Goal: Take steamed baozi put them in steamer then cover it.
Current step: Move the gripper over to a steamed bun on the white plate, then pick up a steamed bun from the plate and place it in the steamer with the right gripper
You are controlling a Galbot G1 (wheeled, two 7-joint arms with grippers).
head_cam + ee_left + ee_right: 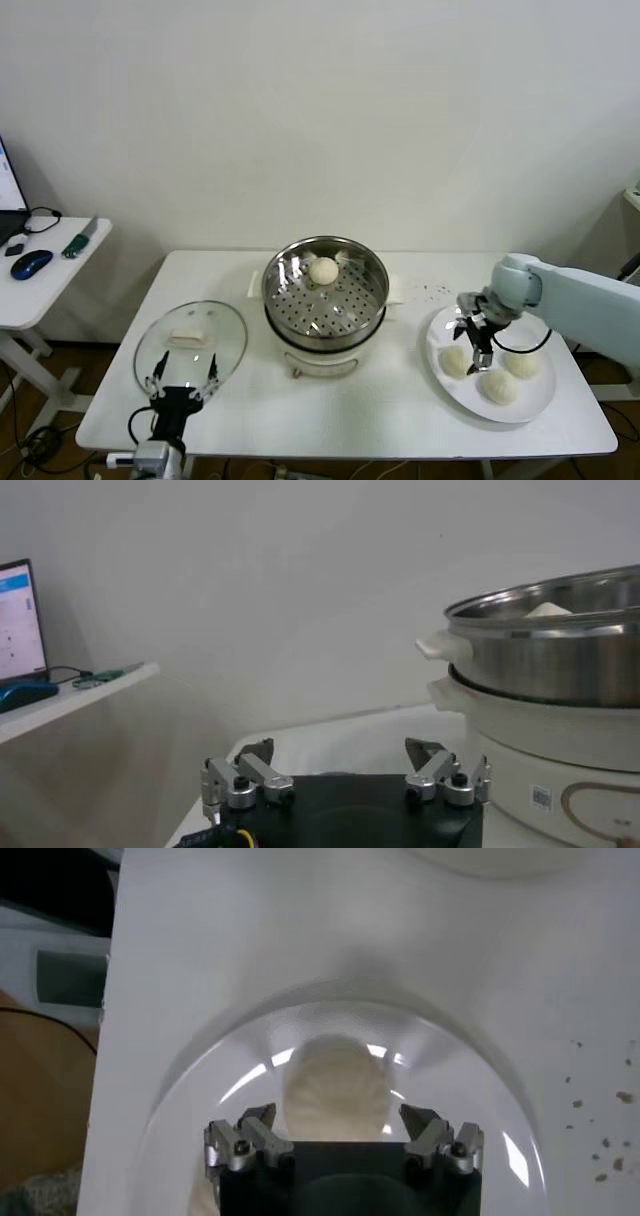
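The steel steamer (325, 290) stands mid-table with one baozi (323, 270) on its perforated tray at the back. Three more baozi lie on the white plate (440, 380) at the right: one (455, 361), one (498, 387), one (521, 363). My right gripper (476, 338) hangs open just above the left baozi on the plate; in the right wrist view that baozi (335, 1088) sits between the spread fingers (243, 1138). My left gripper (182, 385) is open and empty at the table's front left, by the glass lid (190, 340). The steamer also shows in the left wrist view (545, 650).
The glass lid lies flat on the table left of the steamer. A side table (40, 270) with a mouse and small items stands far left. Dark crumbs (432, 290) dot the table behind the plate. The wall is close behind.
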